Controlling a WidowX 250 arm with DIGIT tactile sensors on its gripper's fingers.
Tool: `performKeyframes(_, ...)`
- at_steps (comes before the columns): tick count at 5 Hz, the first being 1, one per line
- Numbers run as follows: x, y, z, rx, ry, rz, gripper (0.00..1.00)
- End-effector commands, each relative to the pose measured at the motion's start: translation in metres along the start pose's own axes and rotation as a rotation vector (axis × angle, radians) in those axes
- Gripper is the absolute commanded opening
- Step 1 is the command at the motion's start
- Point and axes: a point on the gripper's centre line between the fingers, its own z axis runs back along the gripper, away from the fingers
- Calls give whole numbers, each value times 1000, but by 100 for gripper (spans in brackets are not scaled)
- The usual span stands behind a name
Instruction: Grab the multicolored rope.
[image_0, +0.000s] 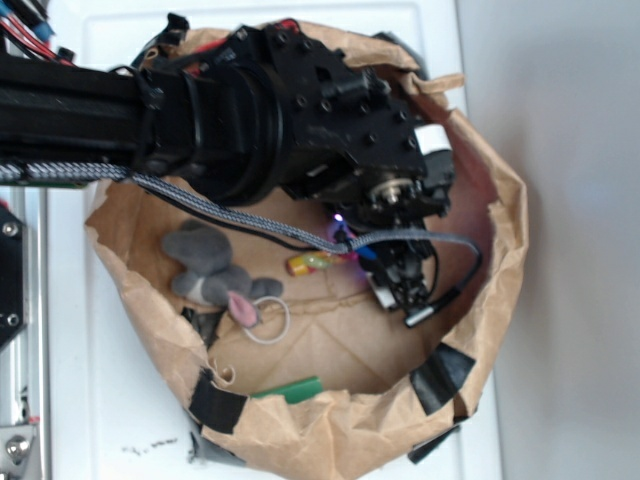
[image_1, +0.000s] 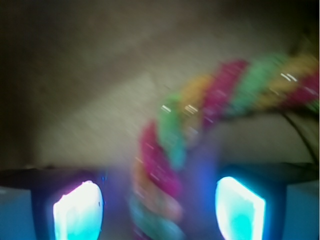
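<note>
A: Wrist view first, closest in. Both fingertips (image_1: 77, 210) glow cyan at the bottom corners, w/ the multicolored rope (image_1: 172, 145) running down between them. Pincer (image_1: 159, 212) is spread, not pinching anything yet, rope sits in the gap.

B: Touching the pads?

A: Can't tell, too blurry. Rope comes up from the bottom middle, bends, then runs off to the upper right. Red, green, yellow, orange twist.

B: And from outside?

A: Pincer (image_0: 405, 285) is down inside the paper bag (image_0: 500, 240), the arm covers most of the top half. Only a short bit of the rope (image_0: 312, 262) shows, poking out left of the fingers on the bag floor. The rest is hidden under the arm.

B: How'd it handle, you reckon?

A: Light, floppy, prob. squashes a bit under the pads. Looks glossy, so could slip if pinched near an end. I'd say close across the thick middle, about where it sits now; the free ends will just droop when lifted.

B: Anything in the way?

A: Grey plush mouse (image_0: 210, 268) lies well left of the rope, ring (image_0: 268, 322) beside it. Green block (image_0: 290, 390) by the taped front wall. Further out, just the white desk (image_0: 560, 120).
</note>
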Motion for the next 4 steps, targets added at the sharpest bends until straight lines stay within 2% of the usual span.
performKeyframes(1,9,3,16,-28,-63,-7,100)
performKeyframes(3,0,2,1,6,-86,-43,100)
performKeyframes(4,-5,-1,-11,40,-98,-55,100)
